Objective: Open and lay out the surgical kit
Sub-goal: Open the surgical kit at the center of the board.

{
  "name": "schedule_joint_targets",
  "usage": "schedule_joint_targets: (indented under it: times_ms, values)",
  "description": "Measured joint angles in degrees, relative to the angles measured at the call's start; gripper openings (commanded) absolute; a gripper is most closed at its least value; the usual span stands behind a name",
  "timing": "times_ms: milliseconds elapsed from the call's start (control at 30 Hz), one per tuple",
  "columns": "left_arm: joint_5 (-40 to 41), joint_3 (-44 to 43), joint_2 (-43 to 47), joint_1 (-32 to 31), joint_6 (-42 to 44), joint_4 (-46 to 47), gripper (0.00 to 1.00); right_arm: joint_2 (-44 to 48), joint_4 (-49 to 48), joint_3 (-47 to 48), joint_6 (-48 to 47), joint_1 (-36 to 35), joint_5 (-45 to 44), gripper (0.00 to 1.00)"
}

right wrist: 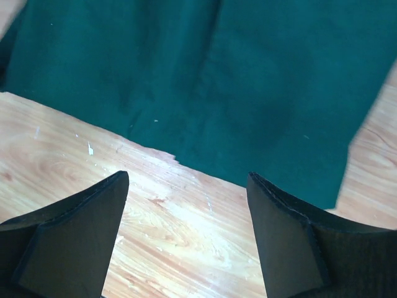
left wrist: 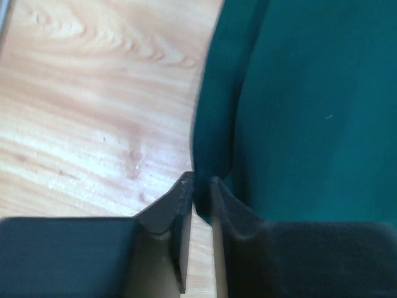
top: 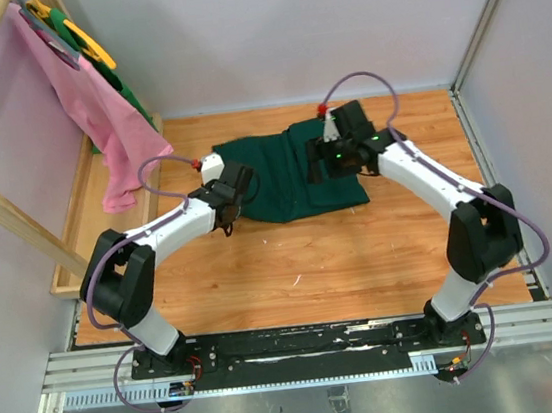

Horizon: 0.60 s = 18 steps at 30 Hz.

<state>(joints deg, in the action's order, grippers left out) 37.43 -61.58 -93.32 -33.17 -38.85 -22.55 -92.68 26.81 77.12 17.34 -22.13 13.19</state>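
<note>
Left gripper [left wrist: 200, 186]: tips slightly apart above a folded edge of the green cloth wrap [left wrist: 298, 112]. We read that as setting up a pinch for peeling the flap outward.
Wrap vs left gripper: the fold comes up right between the tips. The bulk of the cloth spreads off to the gripper's right, with bare wooden table [left wrist: 93, 112] on its left.
Right gripper [right wrist: 187, 179]: fingers spread wide with nothing in them, hovering over the wood. We think it's lining up on the near hem.
Wrap vs right gripper: just ahead of the open tips — the hem runs across in front of them without touching.
Kit contents: no tray or tools showing, so we guess they're under the cloth.
Risk: a thin pinch there could slip.
</note>
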Motion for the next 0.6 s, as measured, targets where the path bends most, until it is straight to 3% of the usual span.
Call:
schedule_joint_targets:
  times_ms: [100, 167, 267, 500, 600]
  values:
    - [0.1, 3.7, 0.0, 1.3, -1.7, 0.2, 0.82, -4.7, 2.3, 3.9, -3.2, -6.8, -5.1, 0.75]
    - [0.7, 5.0, 0.1, 1.9, -3.5, 0.1, 0.89, -7.2, 3.9, 5.6, -4.8, -9.6, -7.7, 0.73]
    - [1.8, 4.9, 0.4, 2.3, -4.4, -0.1, 0.89, -10.9, 6.7, 8.1, -6.5, -12.0, -11.0, 0.67]
    - [-0.1, 2.3, 2.2, 2.3, -3.8, 2.1, 0.79, -18.1, 11.7, 12.4, -8.1, -12.8, -18.2, 0.55]
    - [-2.1, 0.4, 1.3, 2.3, -3.2, 3.8, 0.62, -19.9, 13.2, 13.1, -8.2, -12.8, -20.2, 0.49]
